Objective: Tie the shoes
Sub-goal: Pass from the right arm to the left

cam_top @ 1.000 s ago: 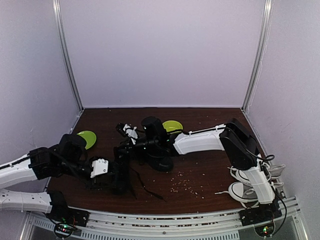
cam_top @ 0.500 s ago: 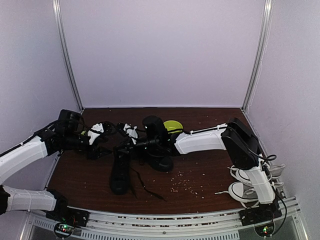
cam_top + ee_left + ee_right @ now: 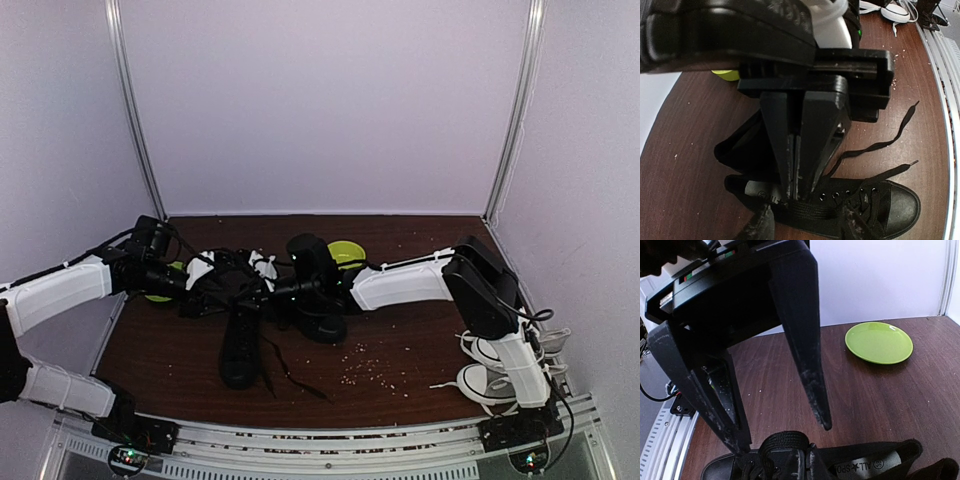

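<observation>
One of the shoes point(image 3: 240, 350), all black, lies with its toe toward the near edge and shows in the left wrist view point(image 3: 880, 205) and the right wrist view point(image 3: 880, 462). The other black shoe point(image 3: 318, 320) stands behind it, partly hidden by the right arm. My left gripper point(image 3: 232, 288) point(image 3: 796, 192) hangs over the ankle opening, open wide, with a raised black lace loop point(image 3: 771, 439) between its fingers. My right gripper point(image 3: 258, 292) point(image 3: 784, 439) faces it, shut on that loop. Two loose lace ends point(image 3: 875, 146) trail on the table.
A green plate point(image 3: 347, 250) sits behind the right arm. A second plate point(image 3: 879, 342) lies at the left, mostly hidden by the left arm from above. Grey-and-white sneakers point(image 3: 495, 375) rest by the right arm's base. Crumbs point(image 3: 370, 370) dot the table right of the shoes.
My left arm swung from beside the near shoe out to the back left, then in over the shoe's ankle opening. The right arm and the shoes have stayed in place.
</observation>
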